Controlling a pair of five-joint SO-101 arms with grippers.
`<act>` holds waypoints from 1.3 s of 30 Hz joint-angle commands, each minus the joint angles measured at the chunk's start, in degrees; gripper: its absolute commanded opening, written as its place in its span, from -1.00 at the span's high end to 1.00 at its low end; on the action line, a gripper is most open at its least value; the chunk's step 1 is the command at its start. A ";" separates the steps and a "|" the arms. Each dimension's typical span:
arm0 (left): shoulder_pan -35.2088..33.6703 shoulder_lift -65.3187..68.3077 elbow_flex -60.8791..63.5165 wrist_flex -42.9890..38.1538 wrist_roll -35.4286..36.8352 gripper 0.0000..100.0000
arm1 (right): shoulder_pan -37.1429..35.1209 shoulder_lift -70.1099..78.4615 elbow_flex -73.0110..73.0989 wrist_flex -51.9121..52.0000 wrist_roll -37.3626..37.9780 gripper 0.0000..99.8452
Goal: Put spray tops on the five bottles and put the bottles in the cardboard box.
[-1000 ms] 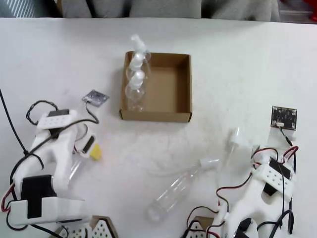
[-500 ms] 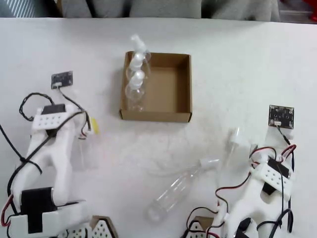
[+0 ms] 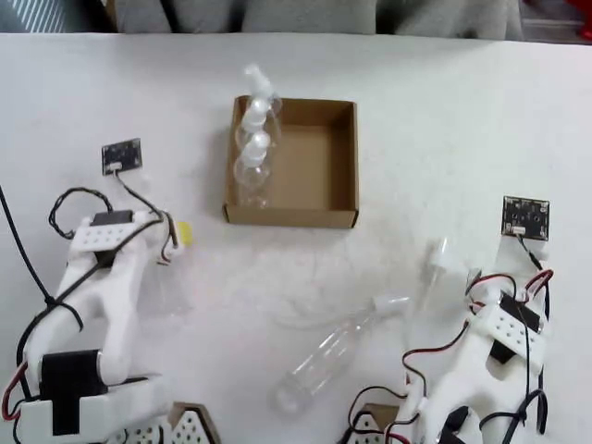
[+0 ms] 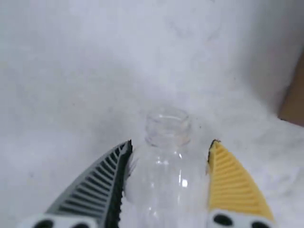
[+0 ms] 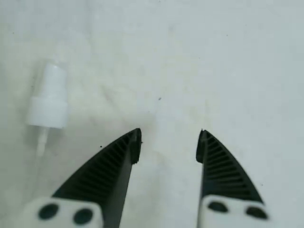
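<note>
— where's your left arm at?

— my left gripper (image 4: 168,145) is closed on a clear bottle (image 4: 166,164). the grey pad and the yellow pad press its shoulders from either side, and the neck sticks out past the fingertips. that neck is open, with no spray top on it. from the high view the arm sits over the table (image 3: 444,111) on the left arm's side of the cardboard box (image 3: 344,157), and apart from it.

— and the right one?

— my right gripper (image 5: 168,137) has its jaws spread with nothing between them, just bare table under the tips. a loose spray top (image 5: 47,102) lies on its side near the gripper, its thin dip tube showing, and no finger touches it.

— what's in the box so far?

— three bottles (image 3: 252,139) with white spray tops, lined up along the wall on the left arm's side. the rest of the box floor is bare cardboard.

— anything else out?

— a lying bottle (image 3: 324,363) on the table between my two arms, well short of the box. there's a white spray top at its neck end, but i can't tell whether it's screwed on.
</note>
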 commanded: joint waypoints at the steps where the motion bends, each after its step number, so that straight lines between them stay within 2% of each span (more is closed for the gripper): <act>1: 0.92 -0.66 0.09 -0.18 -1.05 0.51 | -0.13 -0.04 -0.62 -0.66 0.18 0.66; 6: 0.92 -0.66 0.09 0.18 -9.32 0.50 | -0.13 -0.04 -0.62 -0.66 0.26 0.66; 13: 0.84 -0.40 -0.09 1.85 -15.12 0.47 | -0.13 -0.04 -0.62 -0.66 0.35 0.66; 18: 0.84 -0.75 0.09 3.69 -15.56 0.23 | -0.13 -0.04 -0.62 -0.66 0.53 0.66; 30: 1.10 -0.40 -0.35 4.40 -17.93 0.22 | -0.13 -0.04 -0.62 -0.92 0.62 0.66; 39: 1.19 -0.31 -9.93 18.90 -15.12 0.22 | -0.48 -0.13 -0.62 -1.01 0.53 0.66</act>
